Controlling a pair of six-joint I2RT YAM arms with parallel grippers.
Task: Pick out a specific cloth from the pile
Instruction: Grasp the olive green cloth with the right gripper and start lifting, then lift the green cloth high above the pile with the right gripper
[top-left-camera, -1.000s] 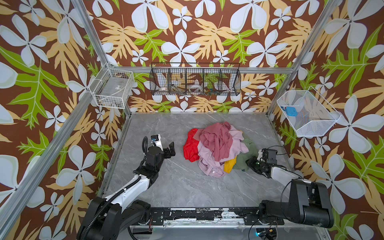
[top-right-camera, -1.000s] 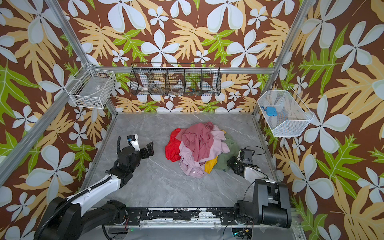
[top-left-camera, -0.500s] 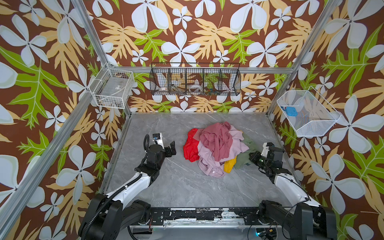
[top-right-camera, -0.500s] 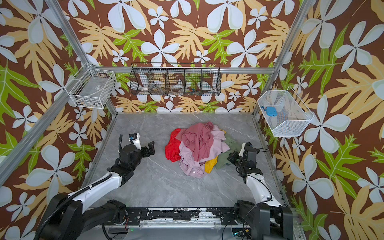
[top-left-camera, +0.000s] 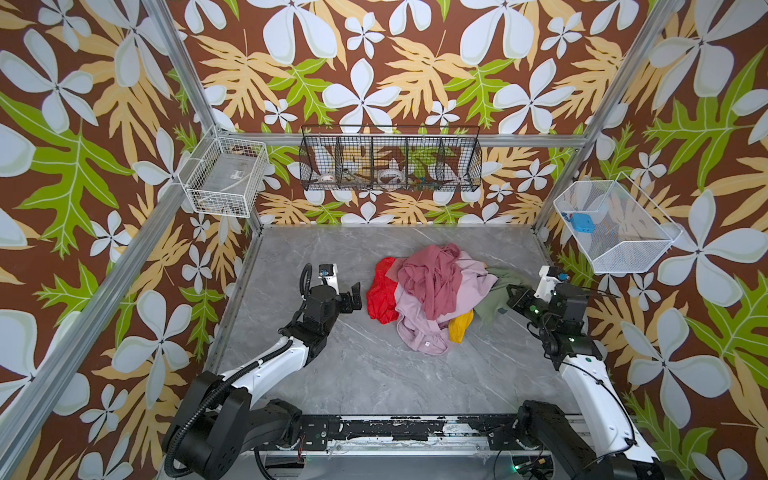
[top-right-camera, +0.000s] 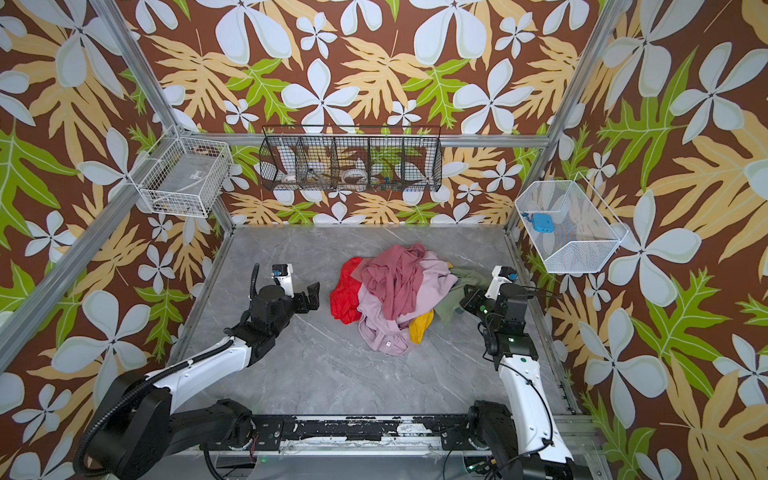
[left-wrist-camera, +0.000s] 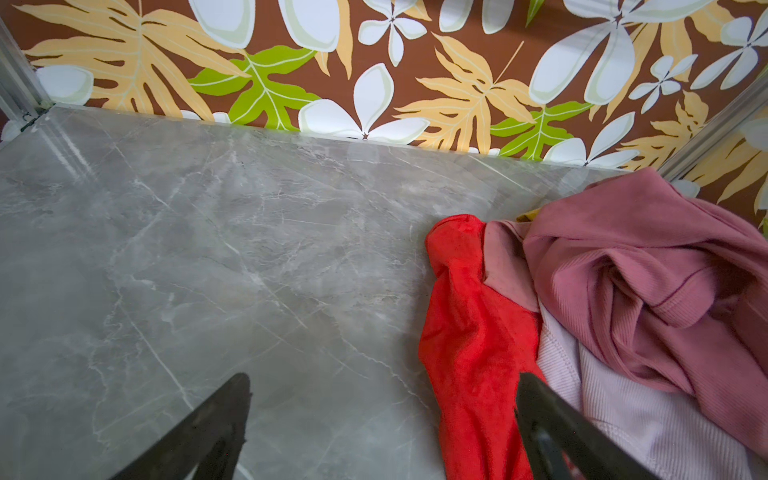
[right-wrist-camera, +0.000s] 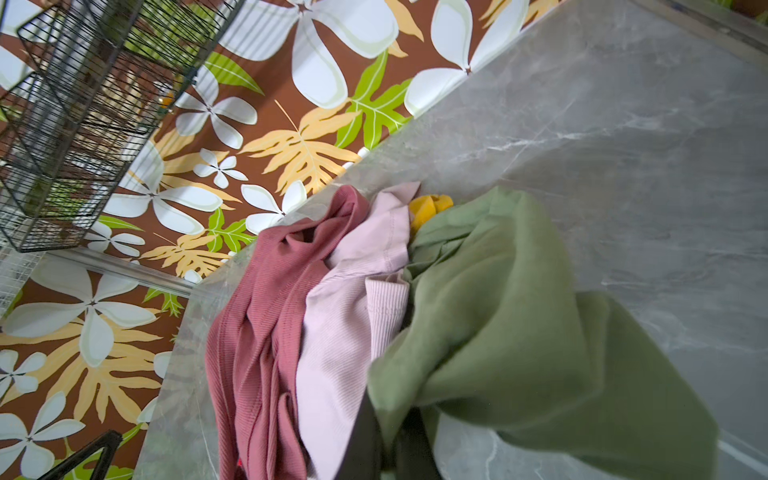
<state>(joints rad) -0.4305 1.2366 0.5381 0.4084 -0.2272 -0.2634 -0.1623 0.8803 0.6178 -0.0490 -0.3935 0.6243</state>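
The pile (top-left-camera: 428, 291) lies mid-table: a bright red cloth (top-left-camera: 380, 293), dusty rose on top, pale lilac beneath, and a bit of mustard yellow. The olive-green cloth (top-left-camera: 492, 293) (top-right-camera: 453, 299) sticks out from the pile's right side. My right gripper (top-left-camera: 510, 297) (top-right-camera: 465, 301) is shut on its edge. In the right wrist view the cloth (right-wrist-camera: 519, 332) drapes over my right gripper (right-wrist-camera: 392, 419) and hides only the fingertips. My left gripper (top-left-camera: 355, 293) (left-wrist-camera: 384, 380) stands open just left of the red cloth (left-wrist-camera: 469, 332), holding nothing.
A black wire basket (top-left-camera: 390, 160) hangs on the back wall. A white wire basket (top-left-camera: 226, 176) hangs at the left. A white mesh basket (top-left-camera: 611, 226) holding a small blue object hangs at the right. Bare grey marble table (top-left-camera: 374, 365) lies in front of the pile.
My right arm has risen from lying low along the table. Its gripper has shut on the green cloth's edge and lifted it a little. My left gripper edged slightly towards the pile.
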